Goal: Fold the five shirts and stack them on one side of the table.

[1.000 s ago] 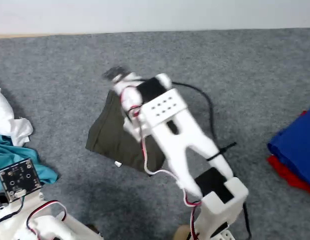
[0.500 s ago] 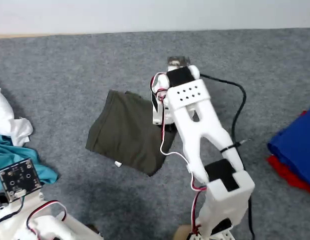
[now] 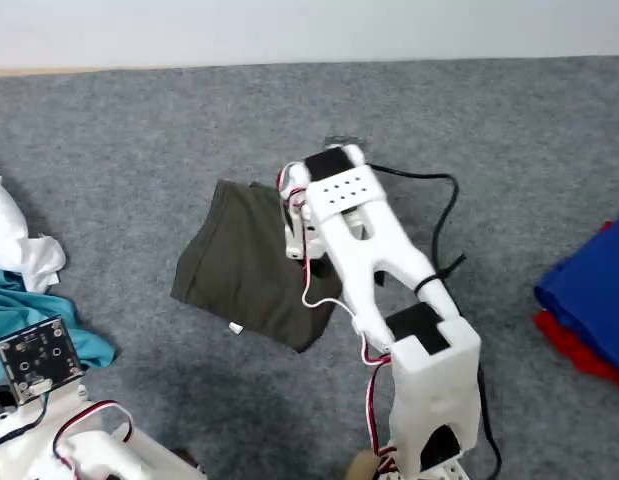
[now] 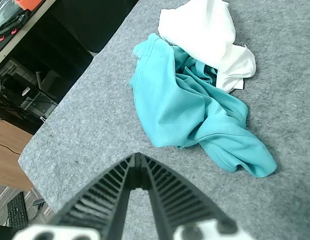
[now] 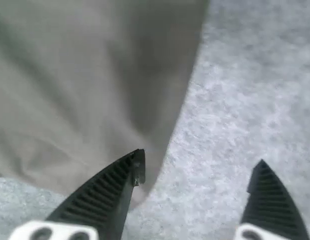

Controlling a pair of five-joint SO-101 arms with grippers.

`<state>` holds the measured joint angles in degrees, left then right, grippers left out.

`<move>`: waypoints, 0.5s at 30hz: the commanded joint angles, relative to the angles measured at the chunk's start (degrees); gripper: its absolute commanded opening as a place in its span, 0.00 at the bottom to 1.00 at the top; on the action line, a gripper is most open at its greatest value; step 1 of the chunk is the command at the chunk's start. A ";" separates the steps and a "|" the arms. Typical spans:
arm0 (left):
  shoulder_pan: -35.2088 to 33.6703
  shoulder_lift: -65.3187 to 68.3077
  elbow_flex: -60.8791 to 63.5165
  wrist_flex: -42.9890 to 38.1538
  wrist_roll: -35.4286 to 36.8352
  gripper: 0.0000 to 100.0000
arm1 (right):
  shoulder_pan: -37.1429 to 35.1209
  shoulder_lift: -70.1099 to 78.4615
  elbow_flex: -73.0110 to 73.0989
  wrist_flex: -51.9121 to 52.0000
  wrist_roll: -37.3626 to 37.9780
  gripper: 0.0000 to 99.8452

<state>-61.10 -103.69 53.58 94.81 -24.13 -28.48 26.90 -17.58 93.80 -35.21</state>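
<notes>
The folded olive shirt (image 3: 239, 270) lies mid-way across the grey table (image 3: 129, 140), light, limp and apt to unfold, so the right claw (image 5: 200, 164), spread open seemingly over its edge, should pinch all layers there.

So the dark olive shirt (image 3: 239, 265) mid-frame is plain. There's a teal shirt (image 3: 19, 300) and a white shirt (image 3: 14, 235) at the left edge, and a blue shirt (image 3: 594, 290) over a red shirt (image 3: 569, 345) on the right. The bench (image 3: 119, 140) is speckled grey.
</notes>
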 commanded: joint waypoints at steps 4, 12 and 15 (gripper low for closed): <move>-0.35 -0.35 -0.04 -0.97 -0.18 0.00 | -2.95 2.33 -0.44 -5.32 -0.53 0.30; -0.35 -0.35 -0.04 -0.97 -0.18 0.00 | -3.38 8.84 -0.44 -8.66 -0.44 0.30; -0.35 -0.35 0.04 -0.97 -0.18 0.00 | -3.21 11.21 -0.44 -11.12 -0.44 0.30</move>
<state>-61.10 -103.69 53.58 94.81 -24.13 -31.21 37.10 -17.67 84.84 -35.21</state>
